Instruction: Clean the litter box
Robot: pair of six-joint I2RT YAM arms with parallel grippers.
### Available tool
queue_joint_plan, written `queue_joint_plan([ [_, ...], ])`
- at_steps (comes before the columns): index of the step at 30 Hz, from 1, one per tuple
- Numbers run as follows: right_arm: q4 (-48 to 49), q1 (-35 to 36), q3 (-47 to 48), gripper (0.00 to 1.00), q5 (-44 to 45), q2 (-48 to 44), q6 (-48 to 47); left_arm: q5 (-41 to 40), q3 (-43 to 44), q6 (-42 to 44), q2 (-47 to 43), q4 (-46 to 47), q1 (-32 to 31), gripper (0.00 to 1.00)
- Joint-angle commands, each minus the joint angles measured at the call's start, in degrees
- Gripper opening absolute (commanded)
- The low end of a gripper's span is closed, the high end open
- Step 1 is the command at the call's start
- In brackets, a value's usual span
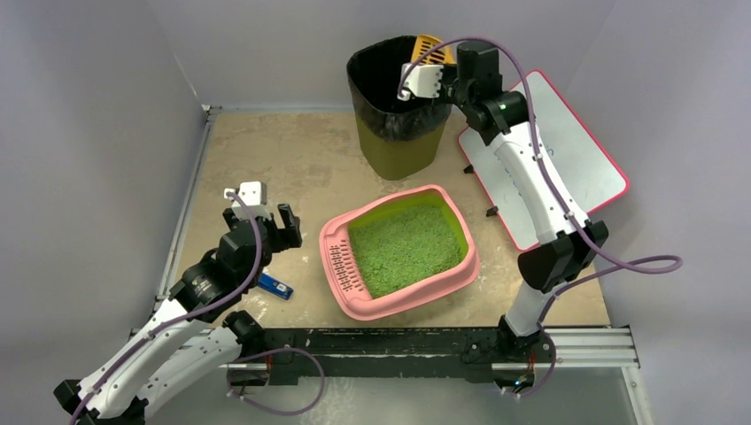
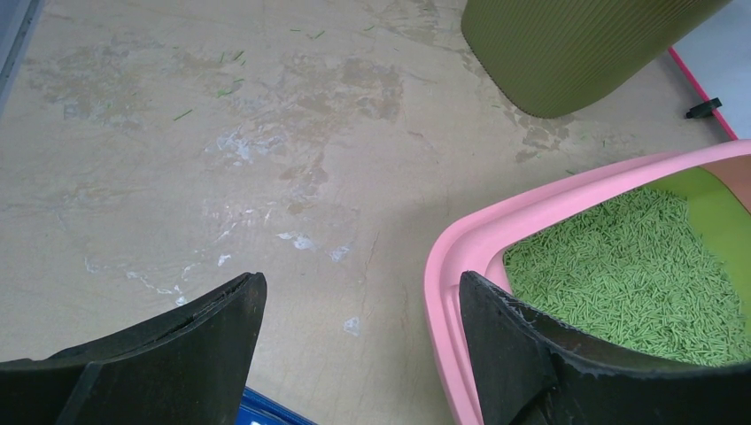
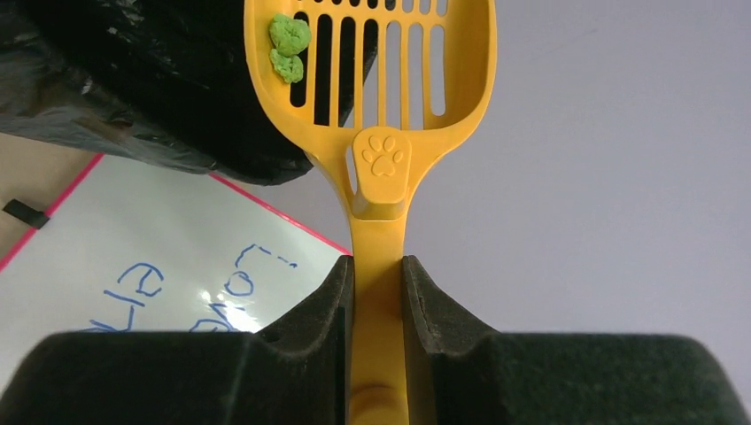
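The pink litter box [image 1: 403, 305] with green granular litter [image 1: 407, 248] sits at the table's middle; its corner shows in the left wrist view [image 2: 460, 257]. My right gripper [image 3: 378, 264] is shut on the handle of a yellow slotted scoop [image 3: 376, 80], held over the black-bagged olive bin [image 1: 394, 97]. Two green clumps [image 3: 288, 49] cling to the scoop's head. In the top view the scoop [image 1: 428, 46] peeks out above the bin's far rim. My left gripper [image 2: 359, 292] is open and empty, hovering just left of the litter box.
A white board with a pink edge [image 1: 567, 150] leans at the right, behind the right arm. A small blue object [image 1: 275, 286] lies on the table under the left gripper. Bits of litter are scattered on the tabletop [image 2: 221, 88].
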Motion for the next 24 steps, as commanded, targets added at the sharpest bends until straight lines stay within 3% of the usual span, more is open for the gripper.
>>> queue_joint_plan([
  [1, 6.76, -0.07, -2.68, 0.0, 1.12, -1.74, -8.71, -0.04, 1.1, 1.03, -0.08, 1.69, -0.03, 0.79],
  [7, 16.46, -0.01, -10.05, 0.0, 2.89, -5.45, -19.21, -0.04, 1.18, 1.2, 0.23, 1.77, -0.04, 0.79],
  [24, 25.39, 0.45, -18.93, 0.0, 3.5, -11.11, -32.63, 0.44, 1.1, 1.29, -0.02, 1.81, -0.04, 0.79],
])
